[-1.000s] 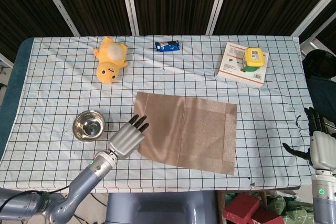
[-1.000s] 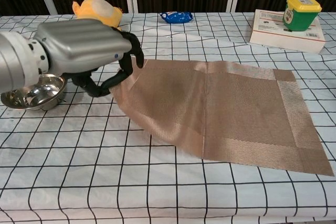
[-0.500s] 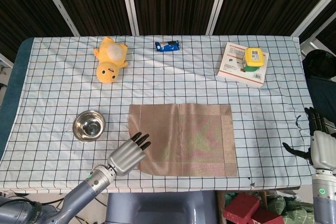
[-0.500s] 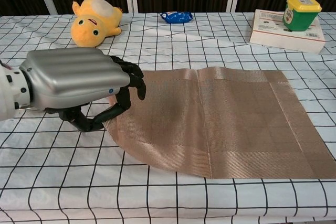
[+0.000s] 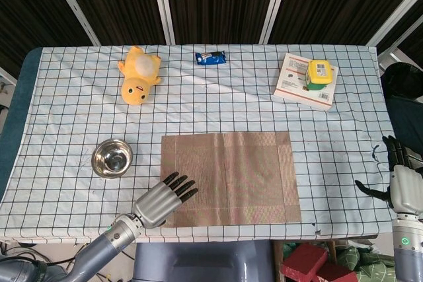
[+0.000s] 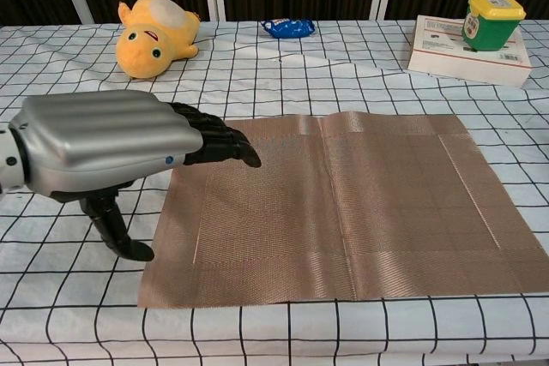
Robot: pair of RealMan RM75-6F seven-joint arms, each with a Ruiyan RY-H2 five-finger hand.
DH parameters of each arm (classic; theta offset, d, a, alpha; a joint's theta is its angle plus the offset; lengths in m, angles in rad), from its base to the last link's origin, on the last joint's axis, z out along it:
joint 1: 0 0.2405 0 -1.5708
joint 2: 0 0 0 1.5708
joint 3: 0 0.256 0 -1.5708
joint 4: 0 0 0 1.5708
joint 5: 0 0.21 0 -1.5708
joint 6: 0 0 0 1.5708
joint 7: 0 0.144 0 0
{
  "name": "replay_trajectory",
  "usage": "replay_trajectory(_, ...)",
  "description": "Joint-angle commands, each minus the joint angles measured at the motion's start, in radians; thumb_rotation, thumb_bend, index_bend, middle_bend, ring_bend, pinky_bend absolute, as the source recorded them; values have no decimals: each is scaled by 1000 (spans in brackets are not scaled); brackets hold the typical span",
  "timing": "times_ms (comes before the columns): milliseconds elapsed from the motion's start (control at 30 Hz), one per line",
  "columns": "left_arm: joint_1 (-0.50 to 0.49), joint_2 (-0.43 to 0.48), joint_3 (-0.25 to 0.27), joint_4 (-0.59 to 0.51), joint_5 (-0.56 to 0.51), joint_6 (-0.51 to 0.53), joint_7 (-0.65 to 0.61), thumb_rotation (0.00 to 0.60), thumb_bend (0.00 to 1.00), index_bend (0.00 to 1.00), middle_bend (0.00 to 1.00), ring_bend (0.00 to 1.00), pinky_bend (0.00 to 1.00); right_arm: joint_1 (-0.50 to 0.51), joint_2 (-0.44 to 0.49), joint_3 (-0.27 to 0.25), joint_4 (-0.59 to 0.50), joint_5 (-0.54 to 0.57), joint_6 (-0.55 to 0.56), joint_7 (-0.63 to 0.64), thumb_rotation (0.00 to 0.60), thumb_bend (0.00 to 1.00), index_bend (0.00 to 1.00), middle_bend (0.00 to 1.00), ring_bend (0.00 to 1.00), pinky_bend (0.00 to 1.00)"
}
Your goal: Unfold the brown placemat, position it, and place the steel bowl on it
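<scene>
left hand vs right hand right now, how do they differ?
The left hand hovers over the brown placemat's near-left corner, fingers stretched toward it; the right hand sits off the table's right edge, fingers pointing up. The left hand shows in both views, the right hand only in the head view. Both hold nothing.

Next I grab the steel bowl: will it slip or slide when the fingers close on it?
Probably somewhat. The steel bowl looks polished and rounded, so fingers may skid on its wall. It is small, open and empty, so it is likely light and may scoot on the checked tablecloth if nudged. It sits upright left of the brown placemat, so tipping seems less likely than sliding.
</scene>
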State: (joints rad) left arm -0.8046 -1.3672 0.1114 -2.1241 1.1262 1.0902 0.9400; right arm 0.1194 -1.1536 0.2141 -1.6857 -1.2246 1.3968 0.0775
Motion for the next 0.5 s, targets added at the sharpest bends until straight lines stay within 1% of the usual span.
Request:
replay_trajectory(33,34,39,19,-20,33,39,-36,600,15,107,77,50,106,0,0,0,0,0,0,-1,600,72,0,0,4,157)
replay_trajectory(100,54,62,26,-24,45,63,-57,600,15,117,85,50,107,0,0,-1,-1,-1,0,-2,600,73,0,0,4,157)
replay_trajectory(267,107,133,31,2,54,134,-107,600,24,199,114,50,108,1,-2,-5,-2,-4,-2,-7,600,72,0,0,4,157)
replay_trajectory(367,137,175,29,36,45,165,-144,600,48,254,135,50,109,1,-3,-6,-3,-5,-2,-12,600,73,0,0,4,157)
replay_trajectory(500,171,204,31,103,31,191,-180,600,65,289,148,50,109,1,-4,-8,-4,-8,-1,-16,600,73,0,0,4,157)
